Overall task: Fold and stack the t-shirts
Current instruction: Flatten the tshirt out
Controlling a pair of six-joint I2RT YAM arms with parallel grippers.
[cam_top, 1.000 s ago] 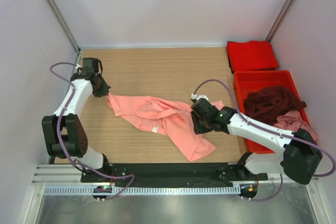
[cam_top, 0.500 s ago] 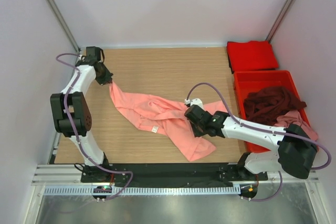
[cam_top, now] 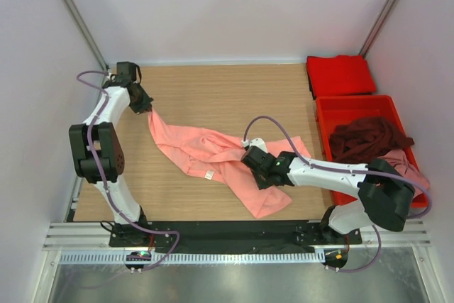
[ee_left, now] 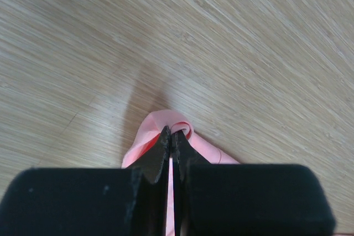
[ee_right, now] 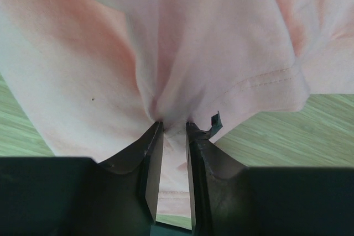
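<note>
A salmon-pink t-shirt point(cam_top: 213, 154) lies crumpled across the middle of the wooden table. My left gripper point(cam_top: 147, 109) is shut on its far-left corner; the left wrist view shows a fold of pink cloth point(ee_left: 178, 122) pinched at the closed fingertips of that gripper point(ee_left: 171, 132). My right gripper point(cam_top: 250, 163) sits on the shirt's right half. In the right wrist view its jaws point(ee_right: 174, 124) are narrowly apart, with a puckered bunch of the shirt point(ee_right: 166, 53) caught between them. A bright red t-shirt point(cam_top: 340, 74) lies folded at the back right.
A red plastic bin point(cam_top: 358, 98) stands at the right edge, holding a dark maroon shirt point(cam_top: 369, 138) and a dusty pink shirt point(cam_top: 403, 164). Bare wood point(cam_top: 213, 90) stretches behind the salmon shirt. Frame posts rise at the back corners.
My left gripper has pulled the shirt's corner back and slightly right, then stayed still. My right gripper came down onto the shirt and gathered cloth between its jaws.
</note>
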